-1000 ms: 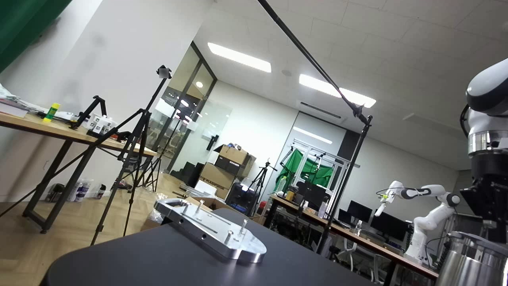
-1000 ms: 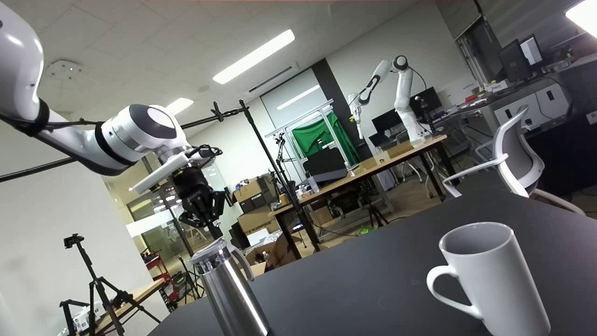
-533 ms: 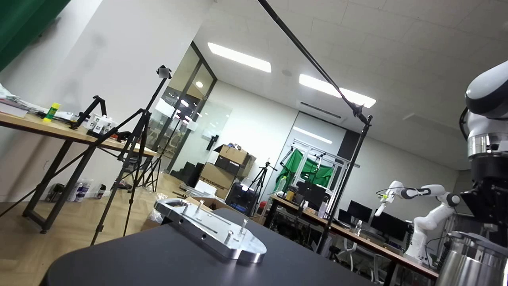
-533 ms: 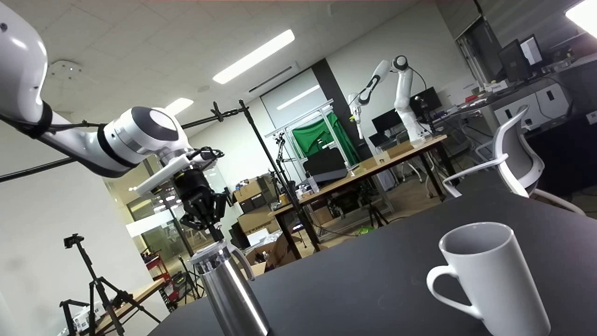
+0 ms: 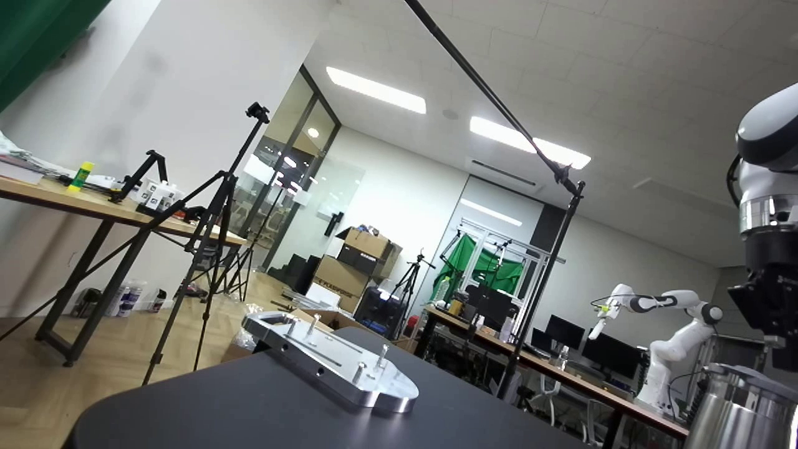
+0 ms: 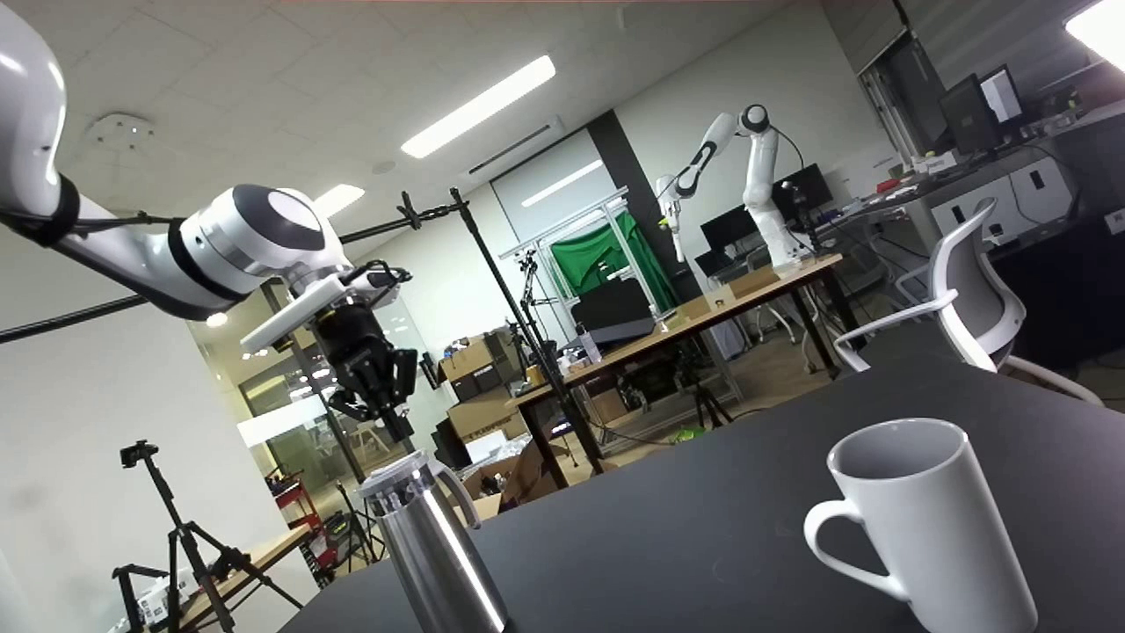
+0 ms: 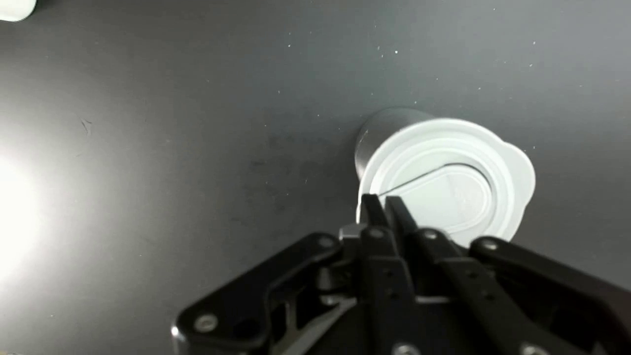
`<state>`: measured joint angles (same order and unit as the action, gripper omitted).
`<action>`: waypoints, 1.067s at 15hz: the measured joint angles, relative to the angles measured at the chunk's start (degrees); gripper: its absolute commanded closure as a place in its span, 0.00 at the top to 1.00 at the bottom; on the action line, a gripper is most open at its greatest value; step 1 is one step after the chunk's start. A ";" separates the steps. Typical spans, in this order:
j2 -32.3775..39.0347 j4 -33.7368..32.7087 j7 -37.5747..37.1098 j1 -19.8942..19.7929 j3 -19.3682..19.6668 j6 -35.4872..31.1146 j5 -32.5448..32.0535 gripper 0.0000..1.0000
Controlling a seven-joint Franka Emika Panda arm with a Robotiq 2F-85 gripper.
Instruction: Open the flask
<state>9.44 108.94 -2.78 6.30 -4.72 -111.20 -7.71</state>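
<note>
Right below the gripper (image 7: 383, 199) is the flask (image 6: 444, 567), a steel cylinder standing on the black table (image 6: 668, 519) with its pale lid (image 7: 456, 192) on; the fingers (image 7: 370, 209) look to be together, side by side with a sliver between them at most; in the wrist view the tips overlap the edge of the lid, but in an exterior view you can see a small gap there, so they hover just above it rather than touching; the flask's handle (image 6: 458, 494) curves down near the tips, on the side toward the mug in that view.

Well apart from the gripper, same table, stands a white mug (image 6: 945, 536), upright; also well away from it is a flat metal plate (image 5: 336, 358) with little posts sticking up; some white thing (image 7: 17, 7) pokes into a corner of the wrist view, too cut off to tell what it is.

Above the gripper is the robot arm (image 6: 255, 246); far beyond it a second white arm (image 6: 762, 185) stands on a wooden desk (image 6: 633, 347).
</note>
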 measured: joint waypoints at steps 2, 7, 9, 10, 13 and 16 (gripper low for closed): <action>-1.68 -0.03 0.00 -0.08 0.05 2.00 -0.03 0.53; -5.92 -0.12 0.00 -0.86 0.37 6.53 -0.09 0.86; -7.14 -0.15 0.00 -1.16 0.63 7.92 -0.09 0.98; -7.58 -0.18 0.00 -1.30 0.72 8.51 -0.10 1.00; -8.35 -0.34 0.00 -1.68 0.77 9.89 -0.10 1.00; -8.30 -0.96 -0.31 -1.79 0.77 11.18 -0.11 1.00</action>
